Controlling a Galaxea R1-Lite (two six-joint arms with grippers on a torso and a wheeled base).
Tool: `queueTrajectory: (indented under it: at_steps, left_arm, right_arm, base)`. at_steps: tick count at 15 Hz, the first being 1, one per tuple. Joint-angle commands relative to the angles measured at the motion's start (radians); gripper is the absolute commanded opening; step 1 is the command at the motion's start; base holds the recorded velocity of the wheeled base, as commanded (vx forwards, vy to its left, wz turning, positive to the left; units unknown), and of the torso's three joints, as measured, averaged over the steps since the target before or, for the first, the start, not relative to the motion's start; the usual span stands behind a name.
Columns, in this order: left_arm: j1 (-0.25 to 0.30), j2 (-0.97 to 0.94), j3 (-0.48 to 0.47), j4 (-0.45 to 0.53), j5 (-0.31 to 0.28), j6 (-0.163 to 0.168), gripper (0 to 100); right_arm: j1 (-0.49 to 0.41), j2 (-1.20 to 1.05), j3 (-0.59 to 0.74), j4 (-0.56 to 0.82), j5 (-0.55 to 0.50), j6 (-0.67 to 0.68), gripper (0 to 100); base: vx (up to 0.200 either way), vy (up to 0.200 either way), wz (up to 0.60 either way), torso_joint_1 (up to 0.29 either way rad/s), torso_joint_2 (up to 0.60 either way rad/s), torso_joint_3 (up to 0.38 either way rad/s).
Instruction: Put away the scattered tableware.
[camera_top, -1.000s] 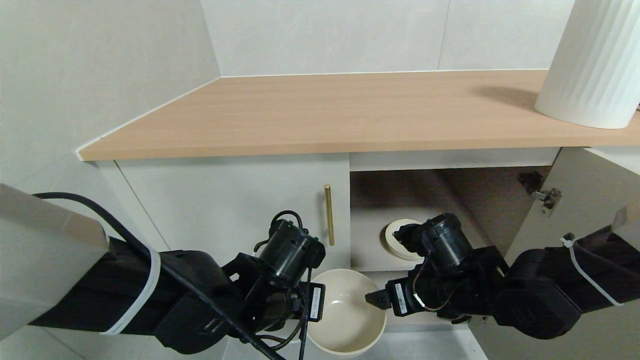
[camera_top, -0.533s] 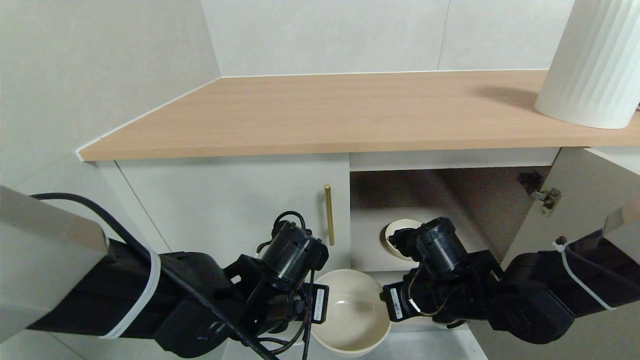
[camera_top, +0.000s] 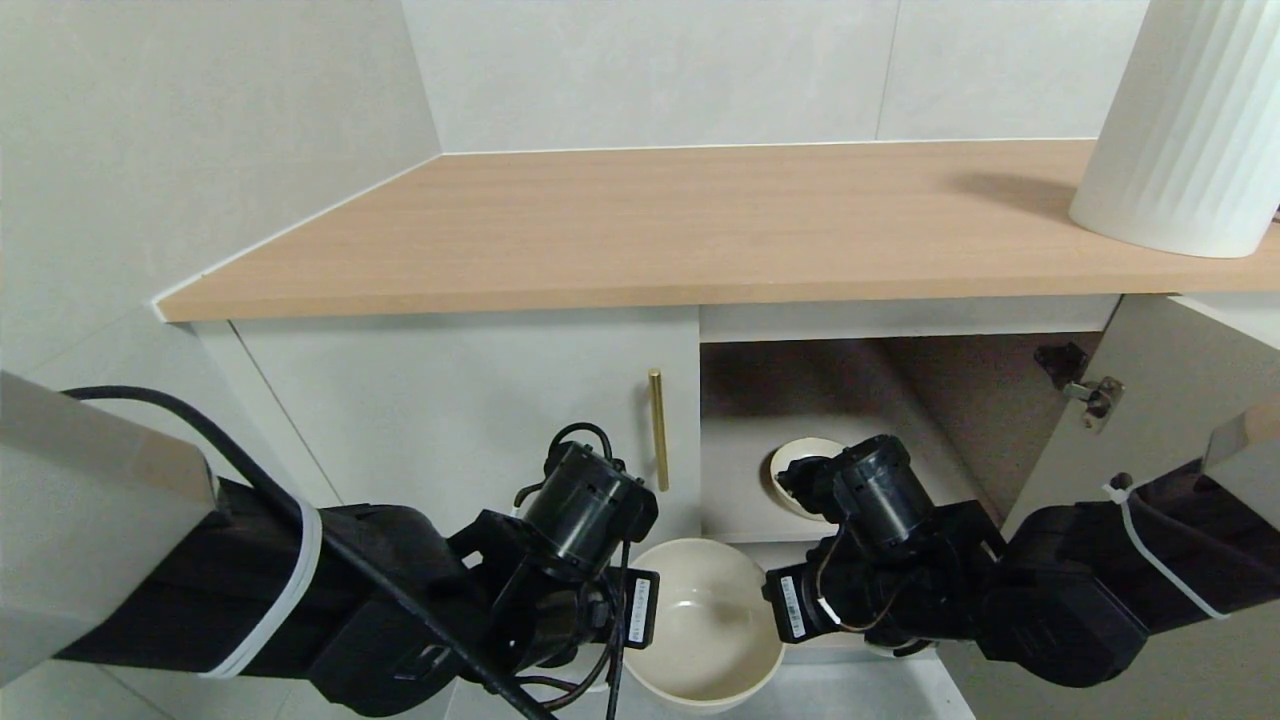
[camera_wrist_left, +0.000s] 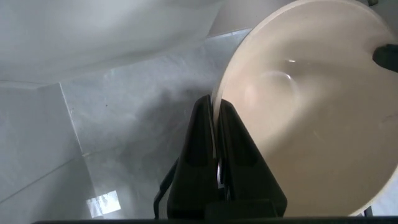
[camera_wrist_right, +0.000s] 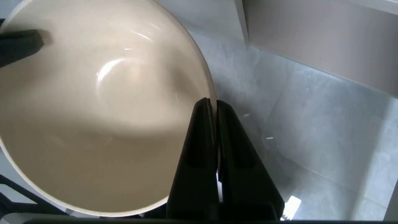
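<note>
Under the tabletop (camera_top: 650, 220), before the open cabinet (camera_top: 900, 390): one cream bowl (camera_top: 695, 630), empty, mouth up, held between both hands just outside the opening and clear of the floor (camera_wrist_left: 112, 137).
Left hand (camera_wrist_left: 216, 115): fingers closed down to a thin pinch on the bowl's rim at its left side, one finger inside the wall and one outside.
Right hand (camera_wrist_right: 211, 115): the same thin pinch on the opposite rim, so the bowl hangs by two points facing each other.
Cabinet doors: left door (camera_top: 450, 420) shut, with its brass handle (camera_top: 657, 428) upright; right door (camera_top: 1190, 400) swung wide, with the hinge (camera_top: 1090, 395) showing.
Shelf (camera_top: 735, 490): one pale dish (camera_top: 800, 448) lies there, partly hidden behind the right wrist; you cannot tell whether it is a plate or a shallow bowl.
Tabletop item: a white ribbed vessel (camera_top: 1190, 130) at the far right, well apart from the work.
Step in hand: by the look of it, stowing the bowl; the pickup is done and the set-down is not.
Next move calls for: you let go with the left hand and hold it back, carry the bowl into the cabinet with the right hand alone, keeping the rim level, clear the shelf's front edge, and choose a spot beside or on the dish. Let go with the right hand only once the bowl rests on its base.
Risk, as judged: uneven travel could twist the bowl out of the right hand's pinch.
</note>
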Motion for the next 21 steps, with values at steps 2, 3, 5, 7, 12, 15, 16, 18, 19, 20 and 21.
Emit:
queueTrajectory:
  at_steps: [2,3,5,7,12,15,16,18,19,20,21]
  left_arm:
    - [0.000,0.000,0.000,0.003,0.002,0.000,0]
    - [0.000,0.000,0.000,0.003,0.002,0.001,100]
    - [0.000,0.000,0.003,0.001,0.002,0.001,100]
    - [0.000,-0.001,0.001,0.001,0.002,0.001,100]
    - [0.000,-0.009,0.000,0.001,0.003,0.000,100]
    - [0.000,-0.010,0.000,0.001,0.003,-0.002,100]
    - [0.000,-0.012,-0.002,0.001,0.003,-0.002,100]
    - [0.000,-0.012,-0.003,0.001,0.003,-0.003,100]
    - [0.000,-0.012,-0.002,0.001,0.003,-0.003,100]
    - [0.000,-0.010,-0.002,0.001,0.003,-0.003,100]
    - [0.000,-0.007,-0.002,0.001,0.003,-0.003,100]
  right_arm:
    - [0.000,0.001,0.000,0.001,-0.001,0.000,0]
    - [0.000,0.001,0.000,0.001,-0.003,0.000,0]
    - [0.000,-0.001,0.000,0.001,-0.001,0.000,0]
    - [0.000,-0.001,0.000,0.001,-0.003,0.000,0]
    - [-0.003,0.024,-0.002,0.010,-0.053,-0.011,0]
    - [-0.020,0.065,-0.026,0.050,-0.118,-0.031,0]
    - [-0.037,0.065,-0.041,0.082,-0.119,-0.029,0]
    - [-0.075,0.059,-0.052,0.084,-0.128,-0.028,0]
    - [-0.109,0.056,-0.069,0.084,-0.144,-0.028,0]
    - [-0.138,0.048,-0.081,0.079,-0.150,-0.028,0]
    - [-0.162,0.039,-0.095,0.078,-0.150,-0.022,0]
  base:
    - [0.000,0.000,0.00,0.000,0.00,0.000]
    - [0.000,0.000,0.00,0.000,0.00,0.000]
    - [0.000,0.000,0.00,0.000,0.00,0.000]
    - [0.000,0.000,0.00,0.000,0.00,0.000]
    - [0.000,0.000,0.00,0.000,0.00,0.000]
    - [0.000,0.000,0.00,0.000,0.00,0.000]
    - [0.000,0.000,0.00,0.000,0.00,0.000]
    - [0.000,0.000,0.00,0.000,0.00,0.000]
    - [0.000,0.000,0.00,0.000,0.00,0.000]
    - [0.000,0.000,0.00,0.000,0.00,0.000]
    - [0.000,0.000,0.00,0.000,0.00,0.000]
